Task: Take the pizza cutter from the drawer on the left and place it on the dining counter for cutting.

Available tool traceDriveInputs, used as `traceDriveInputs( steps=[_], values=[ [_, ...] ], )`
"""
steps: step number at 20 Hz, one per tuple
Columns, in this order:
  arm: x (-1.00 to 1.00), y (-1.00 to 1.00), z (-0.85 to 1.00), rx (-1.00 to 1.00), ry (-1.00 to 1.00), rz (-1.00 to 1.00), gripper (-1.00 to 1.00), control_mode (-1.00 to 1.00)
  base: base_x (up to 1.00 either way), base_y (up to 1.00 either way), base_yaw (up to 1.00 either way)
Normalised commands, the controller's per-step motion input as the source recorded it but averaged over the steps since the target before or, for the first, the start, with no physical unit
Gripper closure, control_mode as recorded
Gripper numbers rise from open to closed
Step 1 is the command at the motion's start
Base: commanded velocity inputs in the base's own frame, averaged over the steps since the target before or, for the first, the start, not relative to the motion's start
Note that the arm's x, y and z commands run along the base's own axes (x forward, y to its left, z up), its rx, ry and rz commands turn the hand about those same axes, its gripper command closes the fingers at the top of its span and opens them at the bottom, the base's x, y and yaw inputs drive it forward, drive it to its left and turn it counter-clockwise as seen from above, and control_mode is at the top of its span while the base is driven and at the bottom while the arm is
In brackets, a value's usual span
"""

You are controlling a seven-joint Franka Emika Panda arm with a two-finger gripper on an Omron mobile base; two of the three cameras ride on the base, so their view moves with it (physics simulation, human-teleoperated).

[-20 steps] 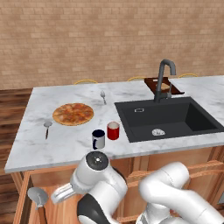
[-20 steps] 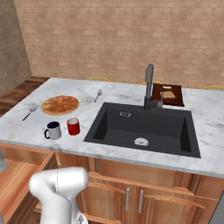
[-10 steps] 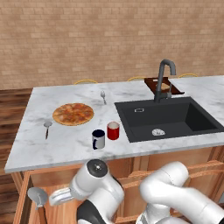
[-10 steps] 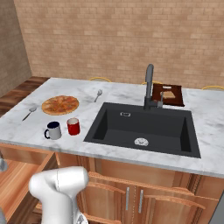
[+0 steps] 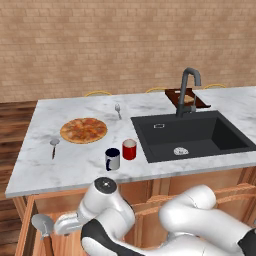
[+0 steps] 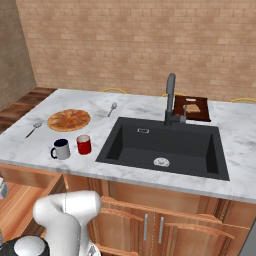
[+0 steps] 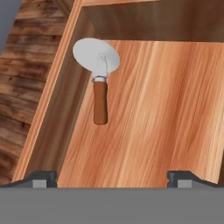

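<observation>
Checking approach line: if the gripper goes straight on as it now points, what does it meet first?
Probably the drawer's bare wood floor. The open gripper aims at its middle; the pizza cutter lies off to one side. Depth unclear.

The open drawer [image 7: 144, 113] has a broad bare pale-wood floor, and the only thing lying in it is the pizza cutter [image 7: 98, 74], close to one side wall and near the back wall, so there is little room between it and that wall. On the dining counter [image 5: 80, 165], the left part is crowded by a pizza [image 5: 83, 130], a spoon [image 5: 53, 146], a fork [image 5: 118, 109], a white mug [image 5: 112, 159] and a red cup [image 5: 129, 149]. The near strip in front of the pizza is bare, while the black sink [image 5: 192, 135] and its faucet [image 5: 187, 90] take up the right.
</observation>
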Motion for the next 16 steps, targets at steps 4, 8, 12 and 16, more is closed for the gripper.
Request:
traceDriveInputs(
  steps=[4,8,12,16],
  values=[
    [0.00,0.22,-0.31,-0.01,0.05,0.00,-1.00,-1.00,0.00,0.00,0.00],
    [0.00,0.15,-0.24,0.00,0.06,0.00,-1.00,-1.00,0.00,0.00,0.00],
    [0.01,0.11,-0.21,0.00,0.07,0.00,-1.00,-1.00,0.00,0.00,0.00],
    [0.00,0.13,-0.22,0.00,0.08,0.00,-1.00,-1.00,0.00,0.00,0.00]
  ],
)
